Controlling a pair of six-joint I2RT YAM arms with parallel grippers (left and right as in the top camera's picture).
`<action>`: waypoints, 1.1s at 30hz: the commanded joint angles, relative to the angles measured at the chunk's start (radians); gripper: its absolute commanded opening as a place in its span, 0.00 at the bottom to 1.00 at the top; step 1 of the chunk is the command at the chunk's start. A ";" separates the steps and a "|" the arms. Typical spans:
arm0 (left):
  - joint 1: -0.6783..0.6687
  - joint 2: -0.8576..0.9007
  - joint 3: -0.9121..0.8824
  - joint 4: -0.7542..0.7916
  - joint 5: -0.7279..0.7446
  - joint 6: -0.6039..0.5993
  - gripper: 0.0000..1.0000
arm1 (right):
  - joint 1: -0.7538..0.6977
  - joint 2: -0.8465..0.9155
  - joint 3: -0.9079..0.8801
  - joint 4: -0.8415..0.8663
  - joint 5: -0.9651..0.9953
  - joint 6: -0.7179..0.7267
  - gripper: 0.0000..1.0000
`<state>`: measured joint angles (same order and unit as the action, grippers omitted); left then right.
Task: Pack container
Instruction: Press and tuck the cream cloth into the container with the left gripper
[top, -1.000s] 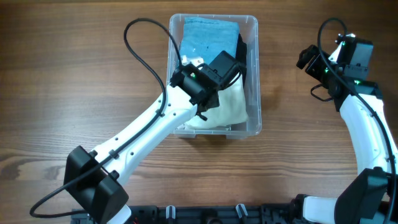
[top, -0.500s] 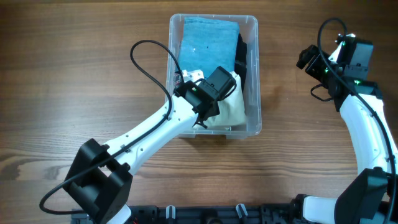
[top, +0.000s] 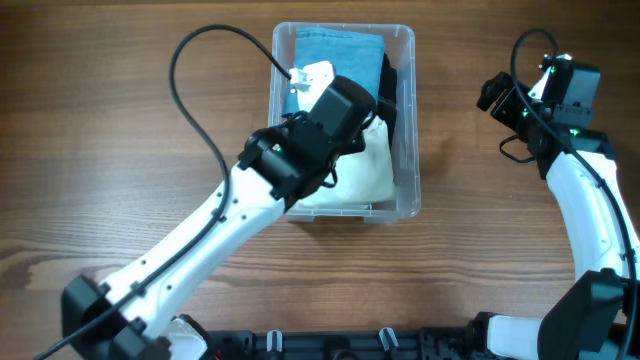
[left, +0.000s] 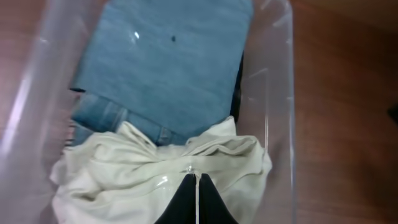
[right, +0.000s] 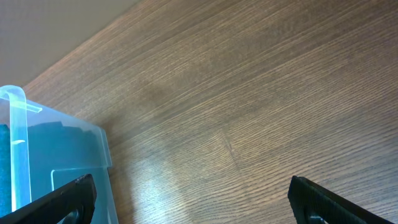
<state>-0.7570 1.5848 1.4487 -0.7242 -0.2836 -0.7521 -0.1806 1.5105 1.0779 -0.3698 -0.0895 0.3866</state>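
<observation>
The clear container (top: 407, 130) stands at the middle back of the table. Inside lie a folded blue denim garment (top: 335, 50) at the far end, a crumpled cream garment (top: 362, 172) at the near end and a dark garment (top: 388, 82) along the right wall. My left wrist (top: 338, 108) hovers over the bin and hides its middle. In the left wrist view, the left gripper (left: 197, 178) is shut, tips together well above the cream garment (left: 118, 180), with nothing seen between them. My right gripper (right: 199, 205) stands open over bare table, right of the container (right: 18, 124).
Wooden table (top: 120, 120) stretches on both sides of the bin. The left arm's black cable (top: 190, 95) loops over the table to the bin's left. The right arm (top: 585, 200) stands along the right edge.
My left wrist has lifted higher above the cream garment and shifted towards the far end of the bin, jaws still shut. The right arm has not moved.
</observation>
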 joint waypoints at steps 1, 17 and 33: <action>-0.001 0.130 -0.005 0.014 0.075 0.020 0.04 | -0.004 0.006 0.023 0.003 -0.009 -0.017 1.00; -0.004 0.338 0.001 0.161 0.186 0.149 0.04 | -0.004 0.006 0.023 0.003 -0.009 -0.017 1.00; -0.006 0.210 0.002 0.095 0.179 0.198 0.04 | -0.004 0.006 0.023 0.003 -0.009 -0.018 1.00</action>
<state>-0.7582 1.7458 1.4525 -0.6388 -0.1997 -0.5762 -0.1806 1.5105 1.0779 -0.3698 -0.0895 0.3870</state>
